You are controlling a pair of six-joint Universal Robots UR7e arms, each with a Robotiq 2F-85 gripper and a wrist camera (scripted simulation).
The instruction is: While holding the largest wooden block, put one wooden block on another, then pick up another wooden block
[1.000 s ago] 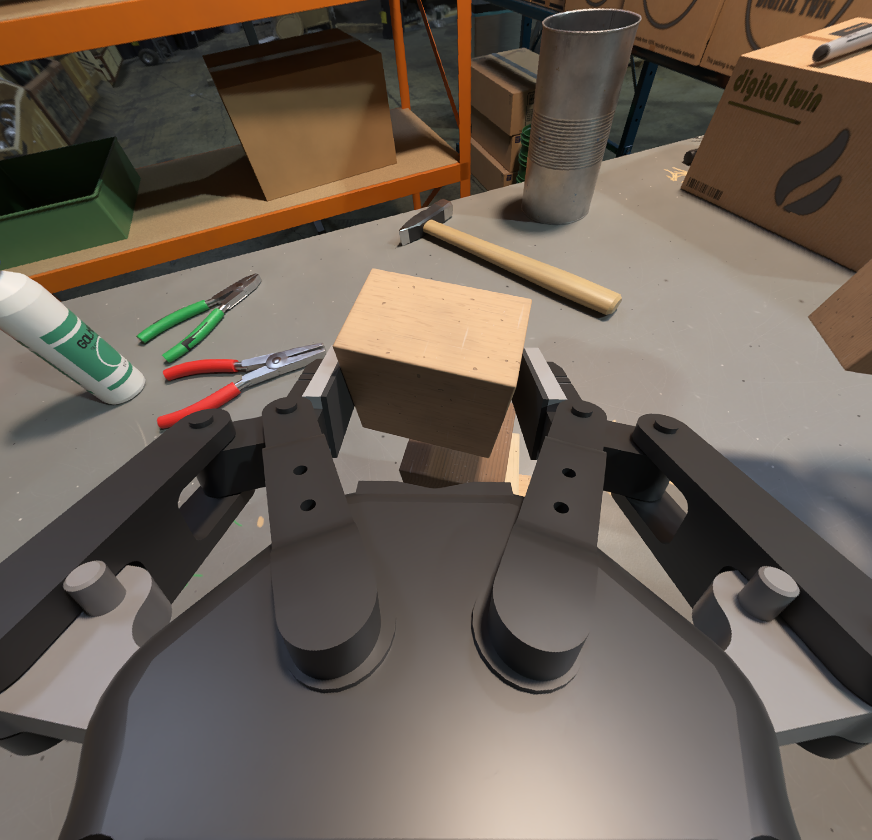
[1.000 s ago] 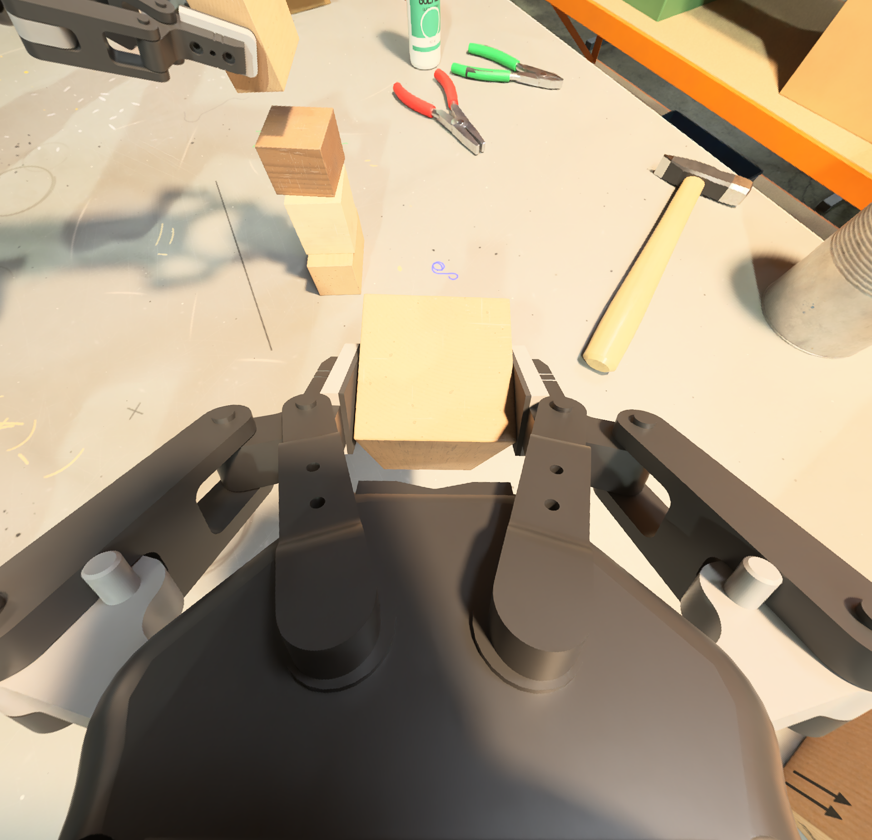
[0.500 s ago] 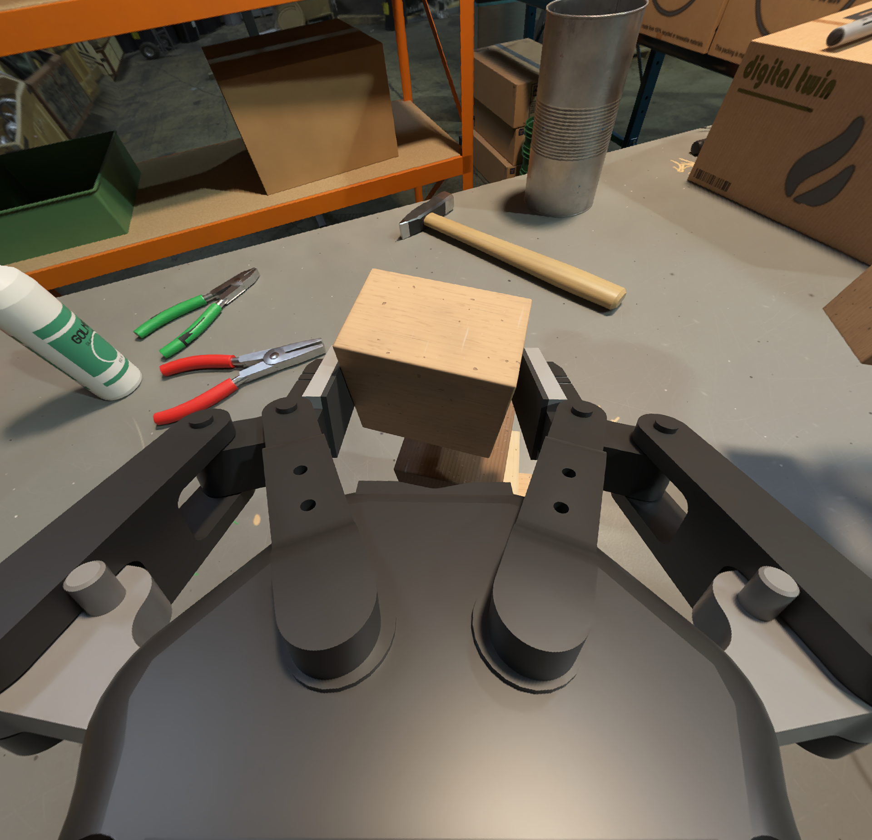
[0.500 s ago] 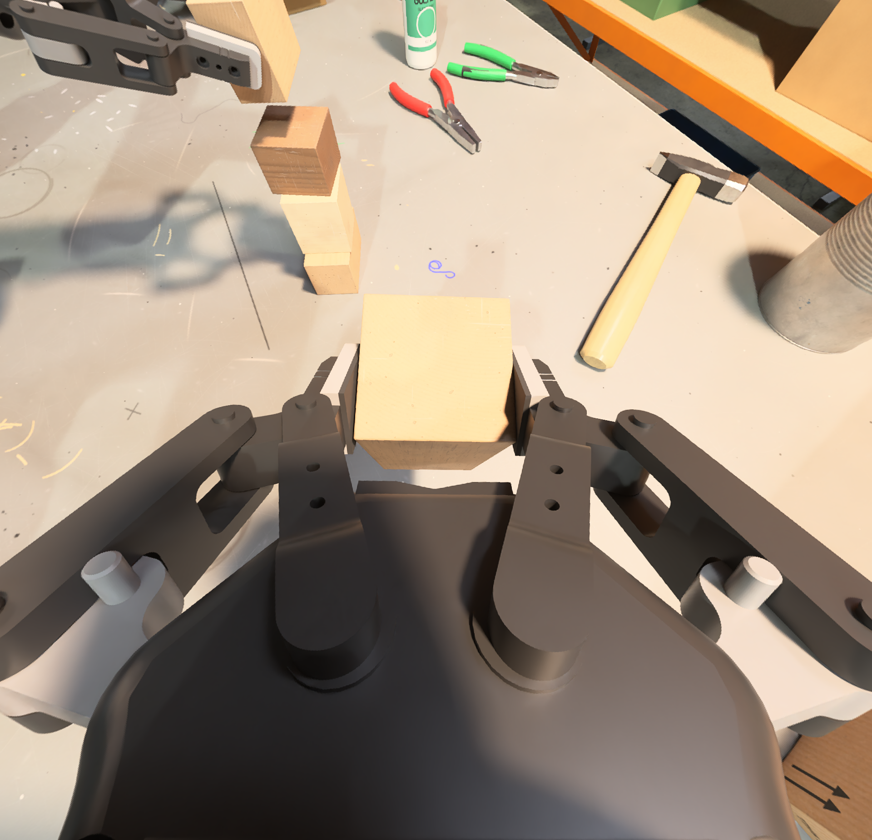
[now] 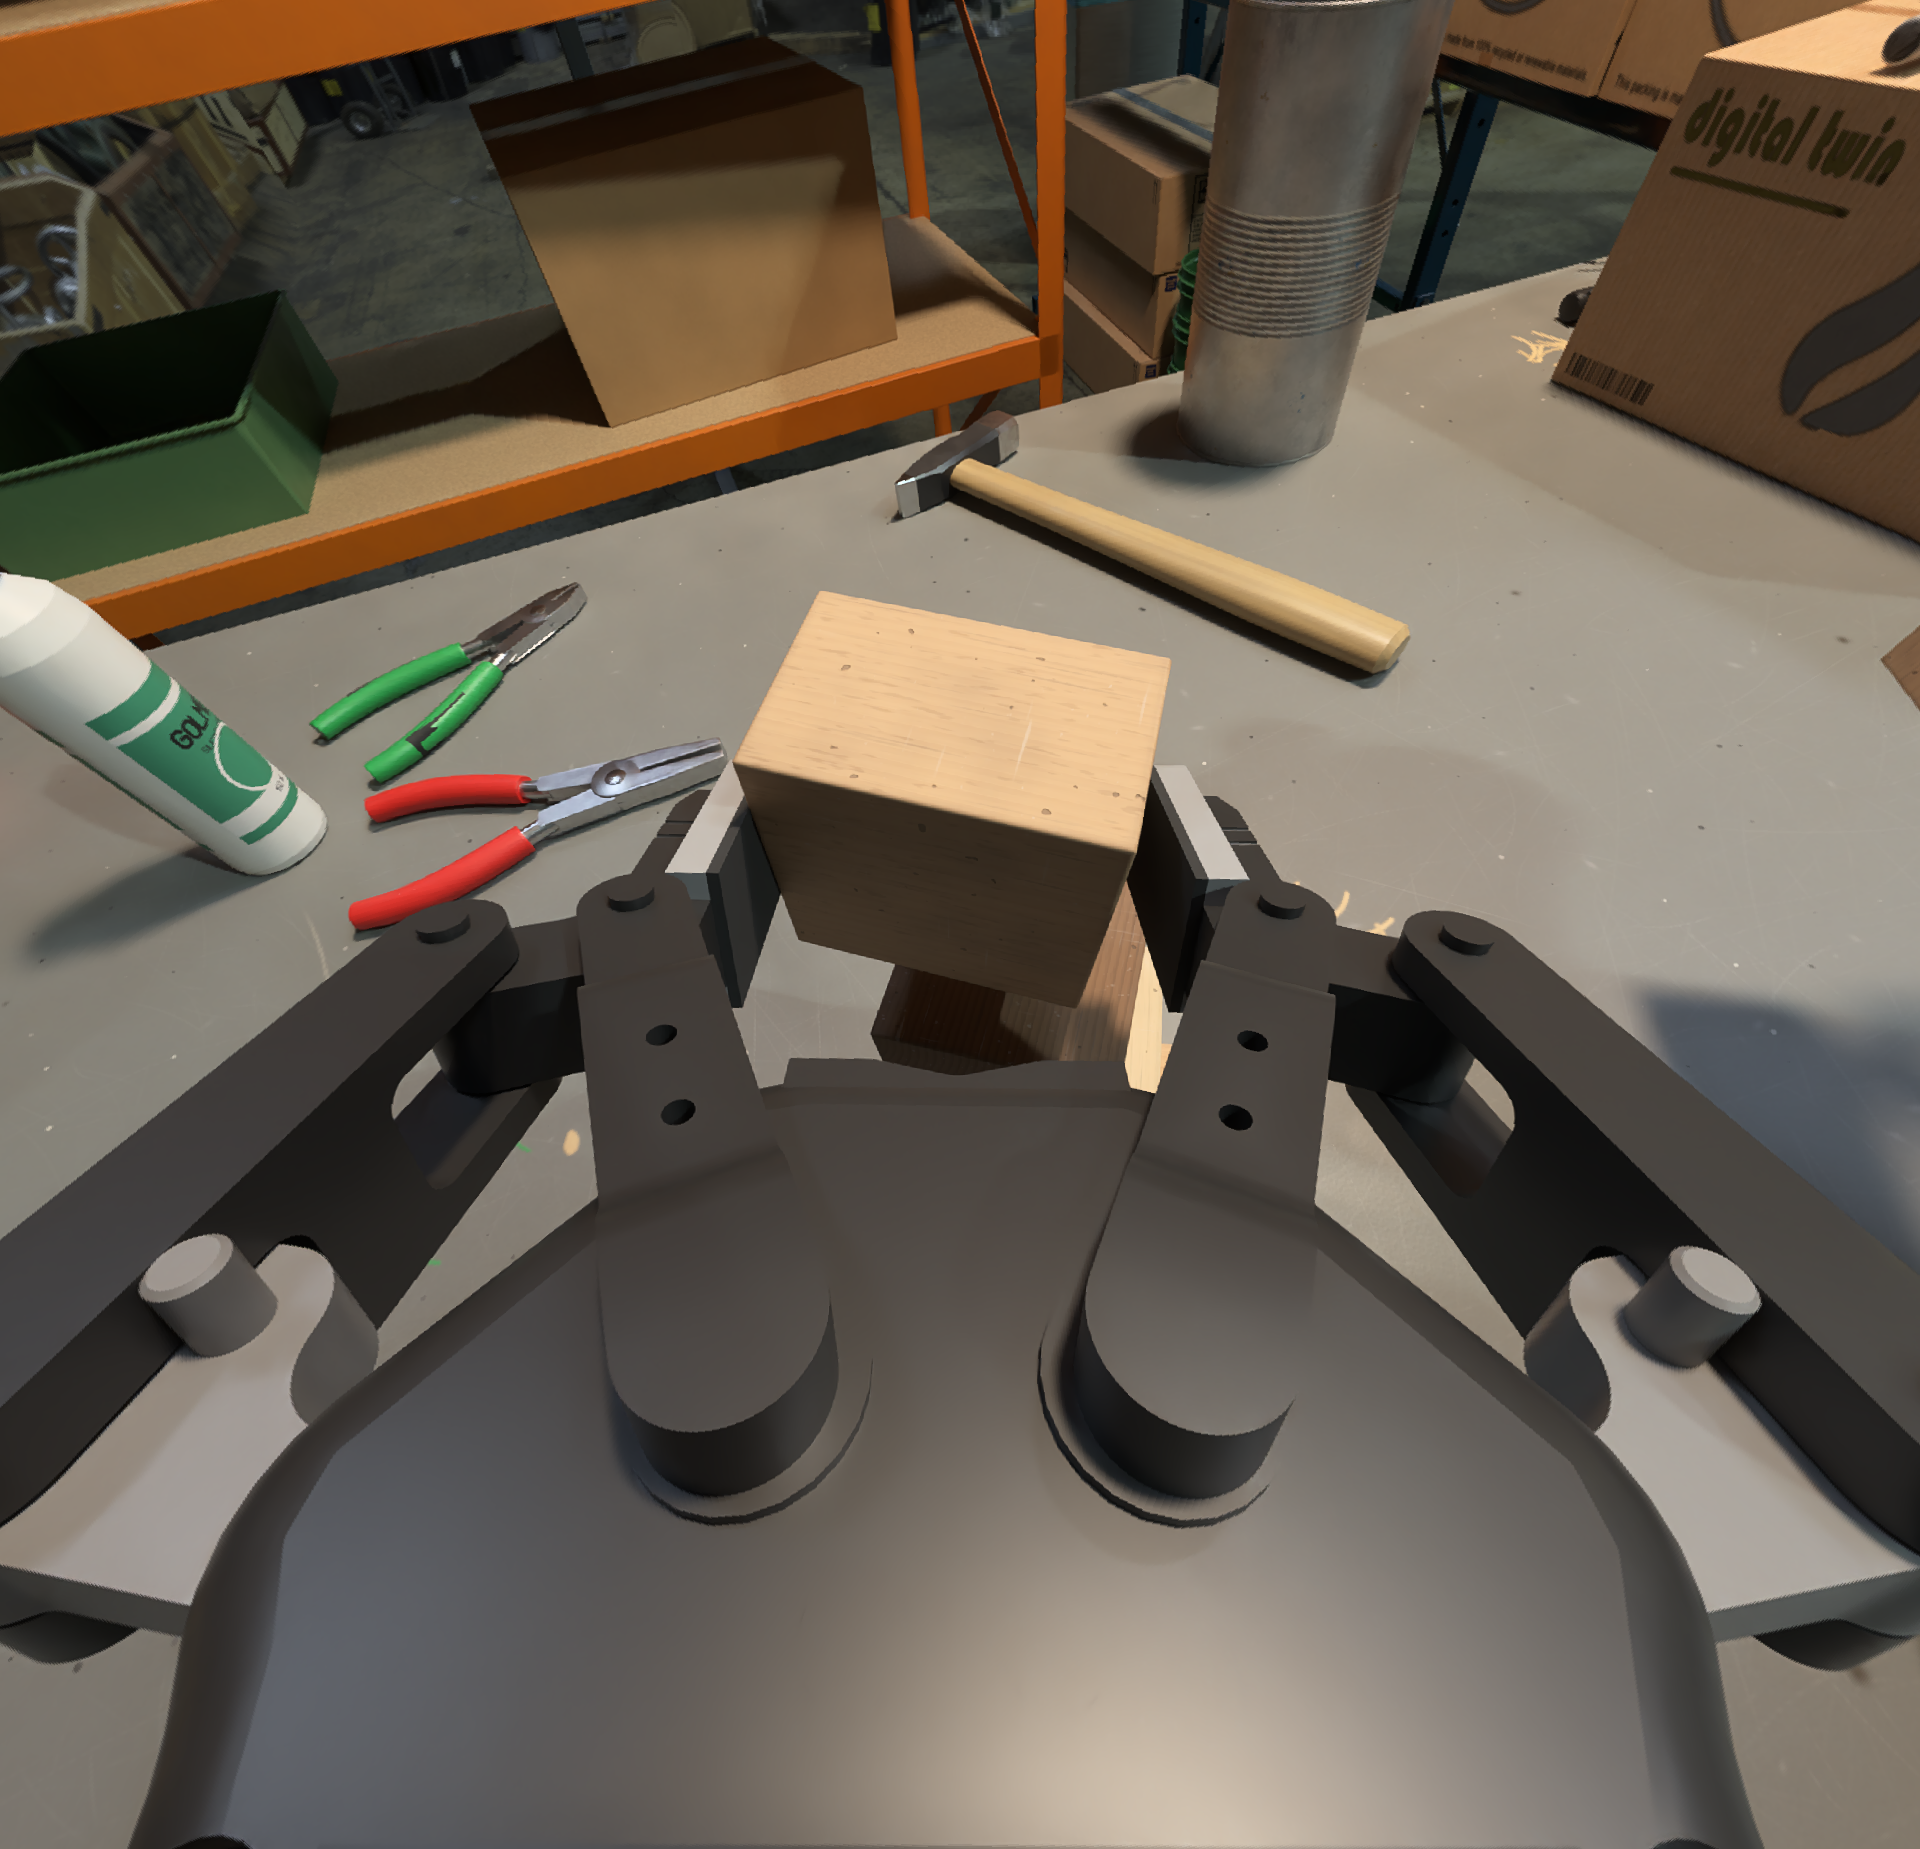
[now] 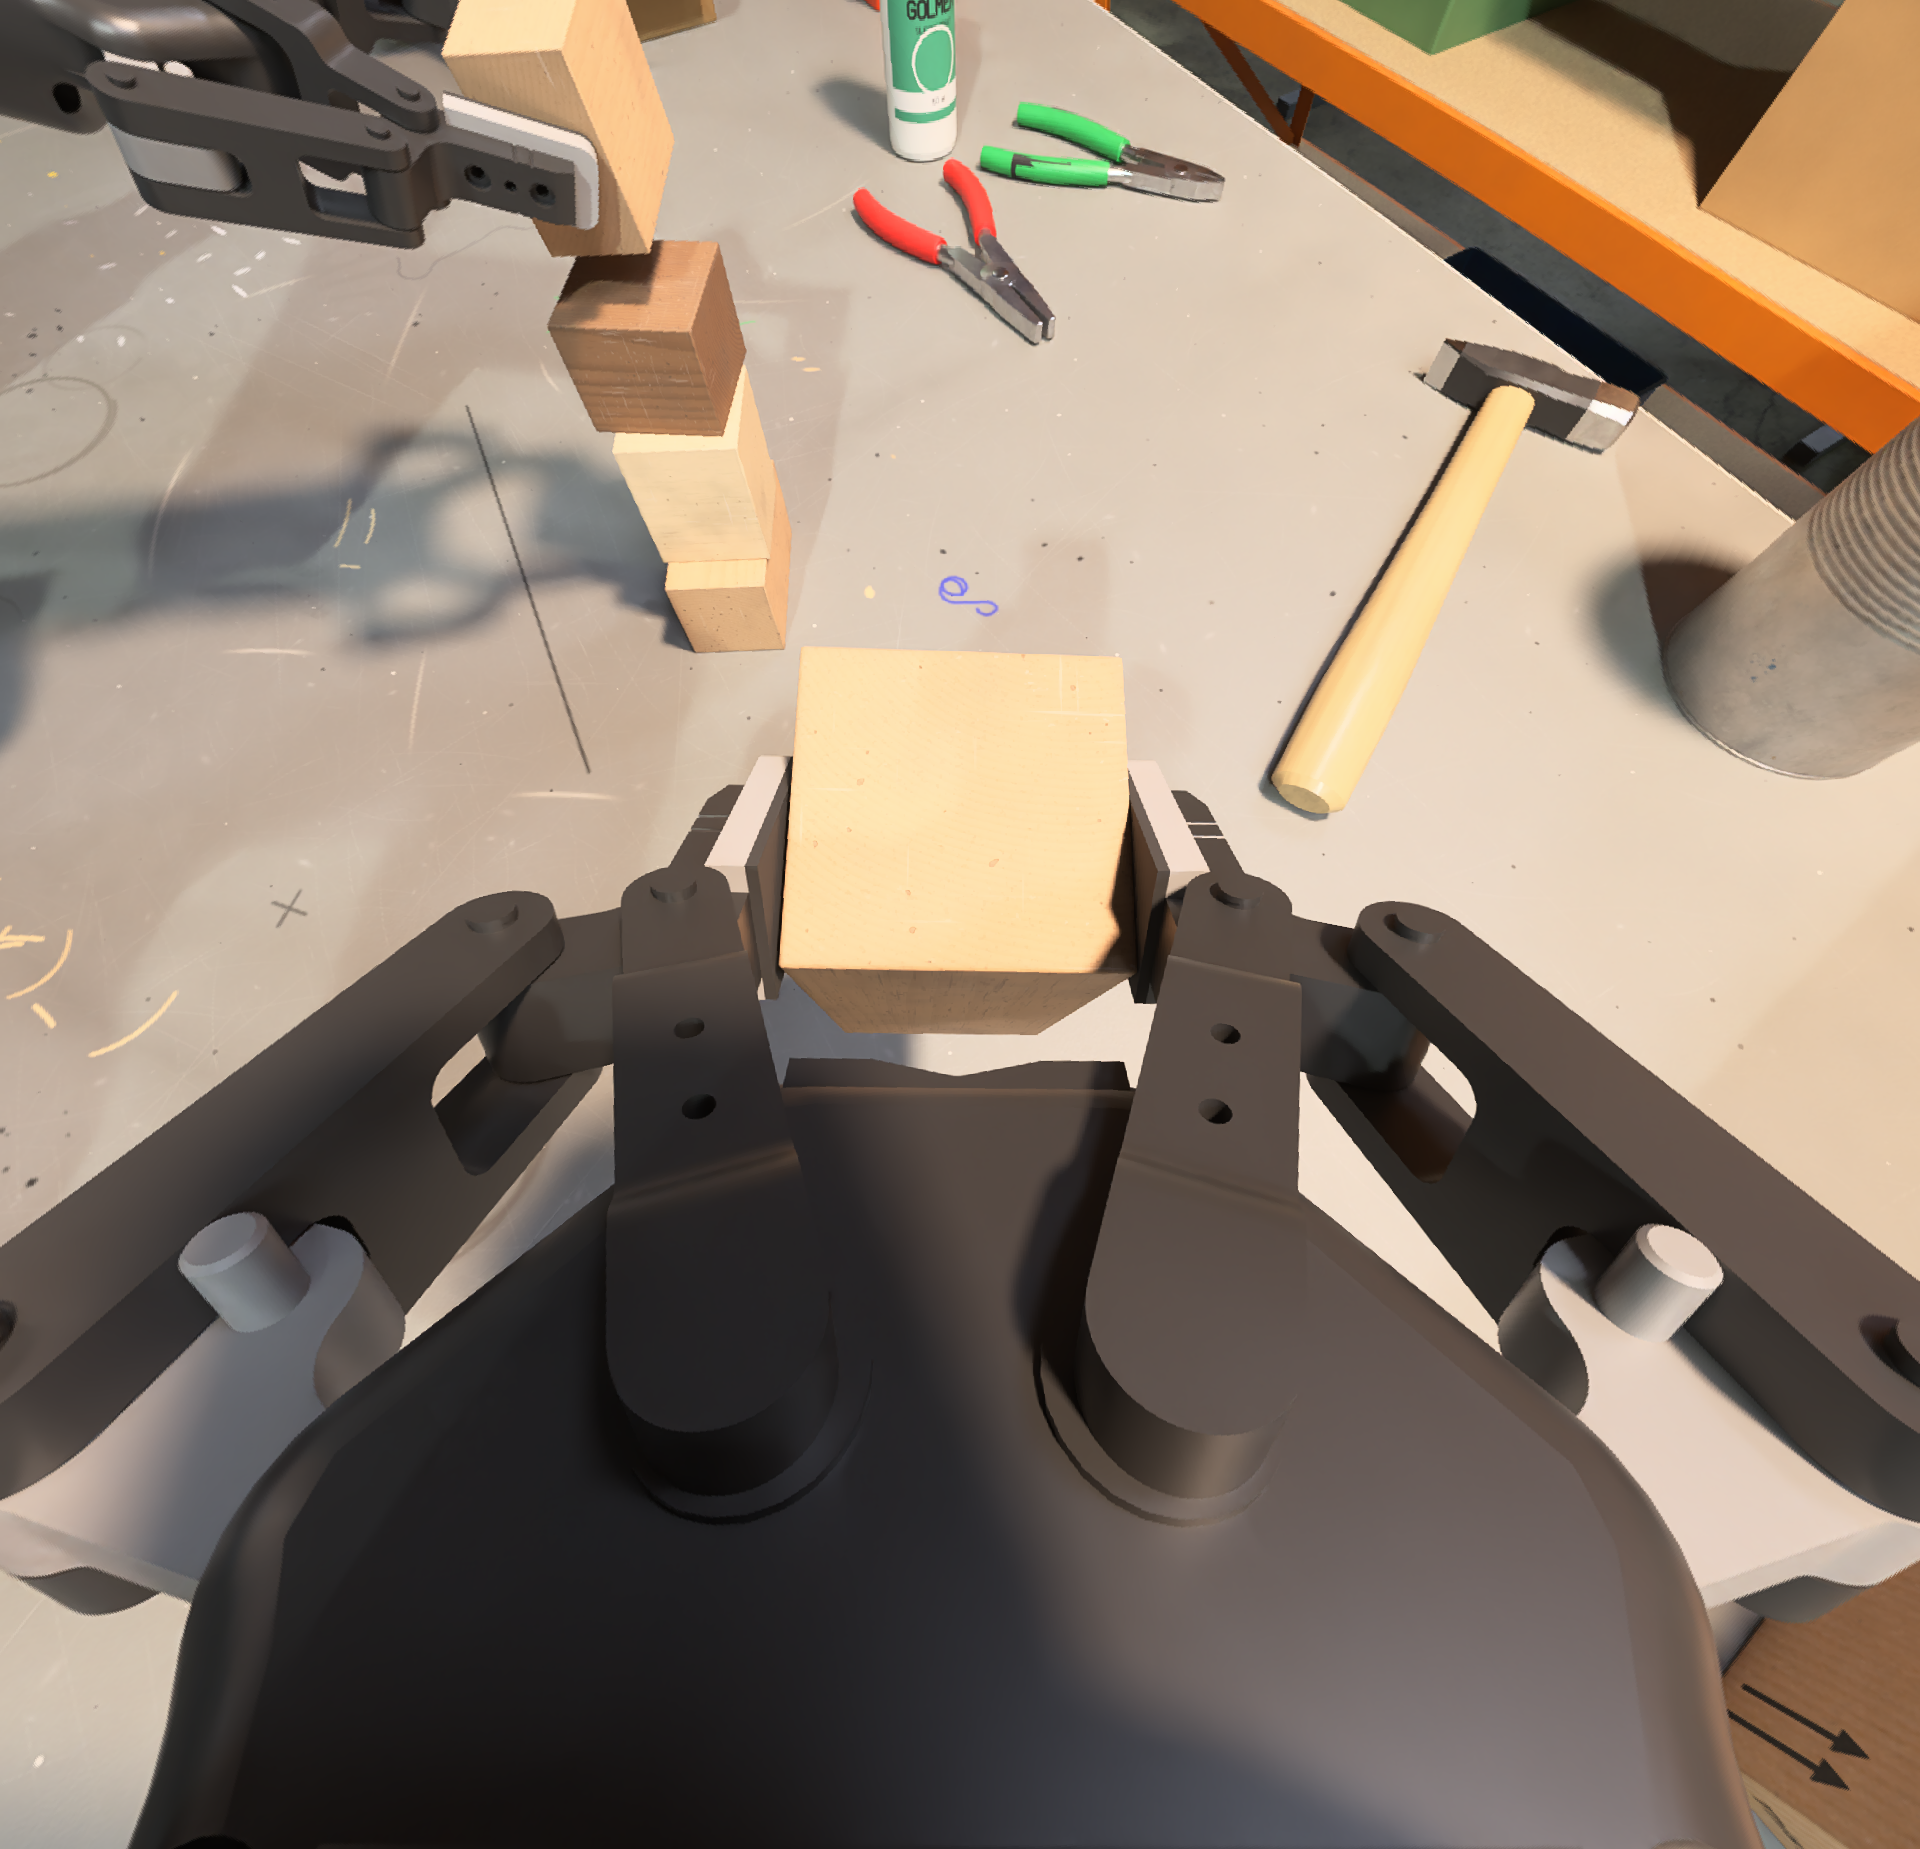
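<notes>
My left gripper [image 5: 951,833] is shut on a light wooden block [image 5: 951,781], held over a dark brown block [image 5: 966,1020] that is mostly hidden beneath it. In the right wrist view, the left gripper [image 6: 561,137] holds that light block [image 6: 561,64] with its lower edge at the top of the dark block [image 6: 649,339]. The dark block tops a stack, resting on a pale block [image 6: 696,490] that sits on a small tan block [image 6: 727,604]. My right gripper [image 6: 956,864] is shut on another light wooden block [image 6: 956,823], held above the table, near the stack.
On the table lie a hammer [image 5: 1164,552], red pliers [image 5: 520,812], green pliers [image 5: 436,687], a white and green bottle [image 5: 156,750], a tall metal cylinder [image 5: 1299,220] and a cardboard box [image 5: 1787,241]. An orange shelf rack [image 5: 520,33] with a green bin [image 5: 156,428] stands behind.
My left gripper has come down a little with its block, closer to the dark block. The right gripper has held still with its block.
</notes>
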